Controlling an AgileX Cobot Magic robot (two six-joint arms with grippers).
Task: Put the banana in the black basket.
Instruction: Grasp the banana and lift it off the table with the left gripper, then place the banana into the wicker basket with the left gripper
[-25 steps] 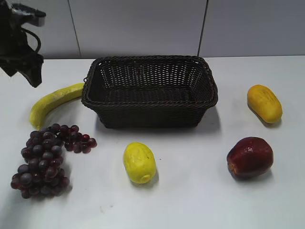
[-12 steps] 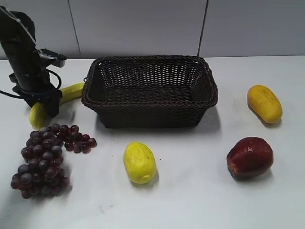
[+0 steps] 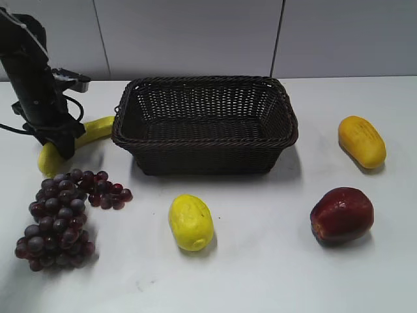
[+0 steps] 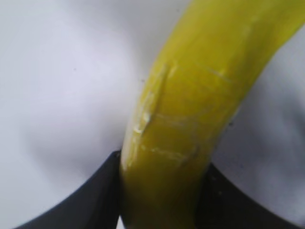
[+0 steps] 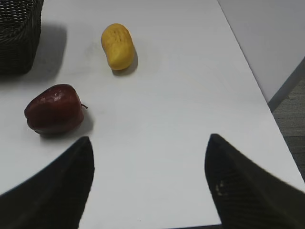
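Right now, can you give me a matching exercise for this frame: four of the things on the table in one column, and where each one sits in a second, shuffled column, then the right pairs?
Things:
1. banana
2. grapes
3. red apple
4. black basket

Places:
A. front right of the table
B. middle of the table, toward the back
C. between the fingers of the left gripper, left of the basket
D. front left of the table

Pairs: 1-C, 2-D, 3-A, 4-B
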